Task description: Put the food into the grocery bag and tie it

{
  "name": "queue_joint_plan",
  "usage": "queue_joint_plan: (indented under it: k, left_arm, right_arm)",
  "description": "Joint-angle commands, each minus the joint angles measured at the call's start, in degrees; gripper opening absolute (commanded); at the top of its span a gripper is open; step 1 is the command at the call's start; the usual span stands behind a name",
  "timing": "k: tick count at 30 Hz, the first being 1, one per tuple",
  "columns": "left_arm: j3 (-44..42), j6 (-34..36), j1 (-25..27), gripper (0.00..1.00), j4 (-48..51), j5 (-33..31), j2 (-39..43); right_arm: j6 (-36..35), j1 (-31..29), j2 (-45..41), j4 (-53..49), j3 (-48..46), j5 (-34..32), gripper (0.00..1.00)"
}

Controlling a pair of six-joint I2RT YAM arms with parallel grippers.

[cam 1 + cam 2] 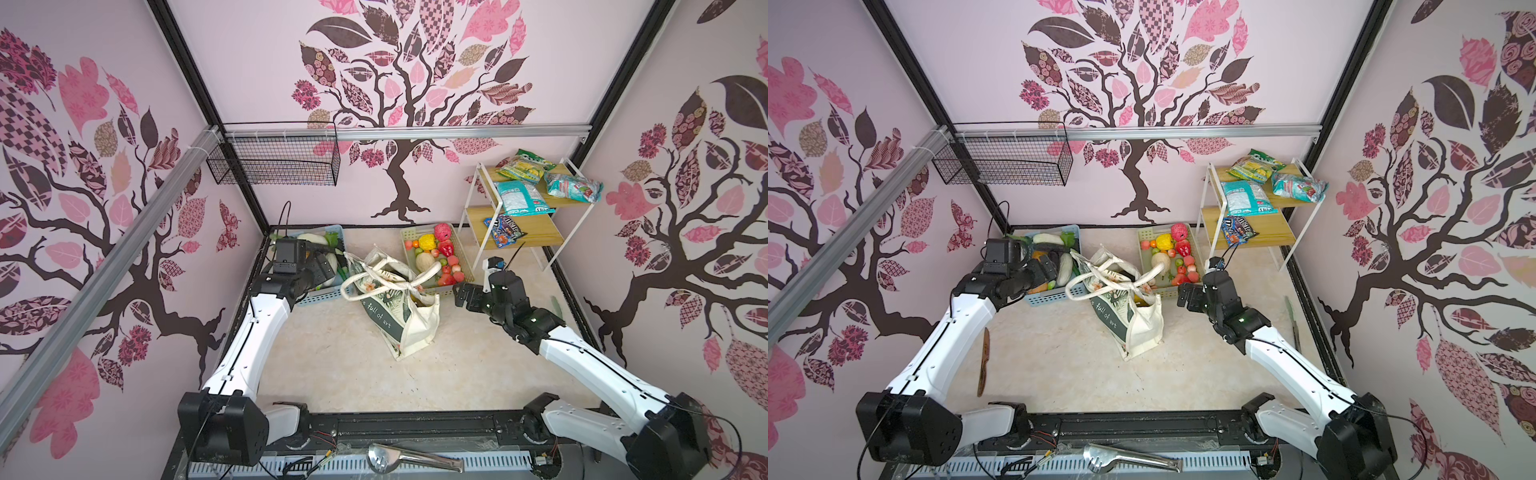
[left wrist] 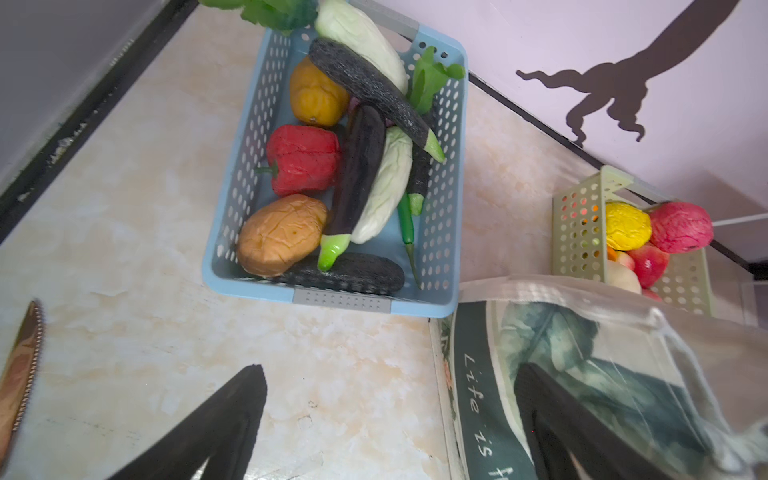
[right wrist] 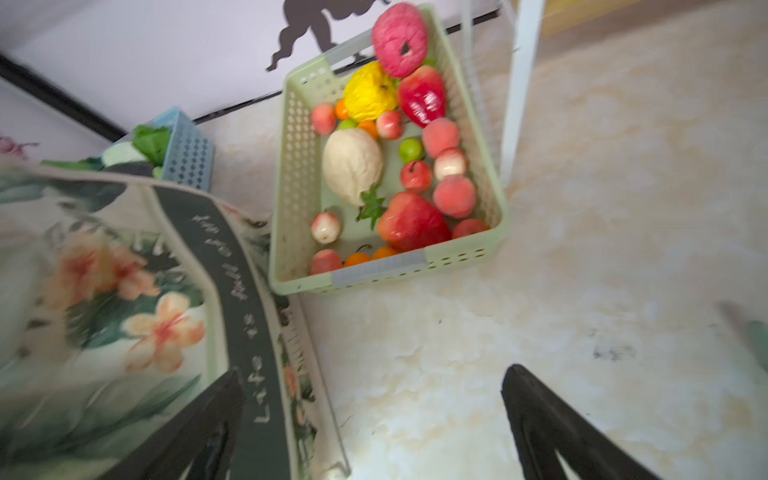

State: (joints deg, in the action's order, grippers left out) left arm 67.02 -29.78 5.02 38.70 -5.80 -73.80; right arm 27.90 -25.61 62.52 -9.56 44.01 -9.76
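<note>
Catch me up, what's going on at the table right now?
The cream canvas tote bag with the dark green "full of art" panel stands mid-table, its long cream strap handles pulled together into a knot. The left gripper and right gripper sit on either side of it, both open and empty. Toy vegetables lie in the blue plastic lattice basket, and toy fruits in the pale green one. The bag's contents barely show.

Grocery bag [image 1: 419, 332]: matt woven cloth, printed. Food [image 2: 301, 160]: matt plastic with a rough, wrinkled skin. Blue basket [image 2: 249, 166] and green basket [image 3: 297, 208]: smooth perforated plastic. Surface [image 1: 332, 374]: smooth, marbled, faint sheen. Shelf [image 1: 536, 232]: wood boards, white metal frame. Tongs [image 1: 415, 457]: polished metal.
</note>
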Motion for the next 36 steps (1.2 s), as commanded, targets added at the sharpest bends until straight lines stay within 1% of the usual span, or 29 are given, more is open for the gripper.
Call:
queue_joint_plan:
  k: [1, 3, 6, 9, 11, 14, 17, 19, 22, 26, 29, 31, 32, 33, 36]
  left_arm:
    - [-0.9, 3.3, -0.7, 0.97, -5.7, -7.1, -1.3]
    - [-3.3, 7.5, -1.8, 0.97, -10.2, -5.6, -1.0]
    - [-9.1, 12.1, -3.3, 0.97, -17.1, -8.6, 0.6]
    - [-20.7, 21.1, -3.9, 0.97, -31.7, -8.5, 4.0]
    - [-27.3, 23.6, -4.8, 0.97, -40.1, -9.5, 4.2]
    - [-30.5, 24.7, -5.9, 0.97, -44.1, -9.6, 1.5]
    - [-34.3, 25.7, -6.0, 0.97, -53.9, -9.8, -1.2]
    - [-35.5, 25.7, -6.8, 0.95, -58.5, -8.4, -4.1]
    - [-36.8, 26.6, -7.0, 0.93, -62.7, -6.7, -6.2]
    - [-39.3, 26.2, -7.1, 0.93, -69.0, -5.7, -7.6]
    - [-40.0, 26.9, -7.0, 0.93, -71.2, -3.9, -7.8]
    - [-39.8, 26.7, -7.2, 0.94, -71.5, -3.9, -8.1]
    - [-39.7, 26.8, -7.1, 0.97, -71.5, -3.2, -8.2]
    - [-39.8, 26.7, -7.2, 0.97, -71.8, -2.5, -8.4]
    - [-41.8, 26.2, -7.1, 0.97, -77.8, -0.8, -10.0]
  right_arm:
    - [-0.4, 4.3, 1.2, 4.8, -1.2, -6.5, 1.00]
    - [-0.2, 7.8, 1.7, 6.5, -2.4, -5.3, 1.00]
    - [0.4, 12.9, 2.6, 9.0, -4.8, -6.2, 1.00]
    - [-0.9, 15.7, 3.4, 12.6, -7.3, -9.2, 1.00]
    - [-2.5, 16.5, 4.2, 14.5, -8.0, -10.6, 1.00]
    - [-3.7, 16.8, 5.0, 18.5, -9.8, -11.9, 0.99]
    - [-4.3, 16.7, 5.5, 24.0, -12.5, -13.2, 1.00]
    - [-5.0, 16.8, 6.6, 26.5, -13.0, -14.6, 1.00]
    - [-5.7, 16.8, 8.2, 29.3, -13.7, -17.1, 1.00]
    - [-6.4, 16.8, 10.5, 32.3, -13.8, -17.7, 1.00]
    - [-7.9, 16.9, 12.9, 33.6, -12.8, -18.4, 1.00]
    - [-9.8, 16.9, 13.8, 35.3, -12.8, -18.2, 1.00]
    - [-10.3, 17.1, 14.2, 36.0, -12.9, -18.1, 1.00]
    - [-10.7, 17.5, 14.7, 36.4, -12.9, -17.6, 1.00]
    - [-9.8, 19.6, 15.7, 37.2, -13.2, -14.3, 1.00]
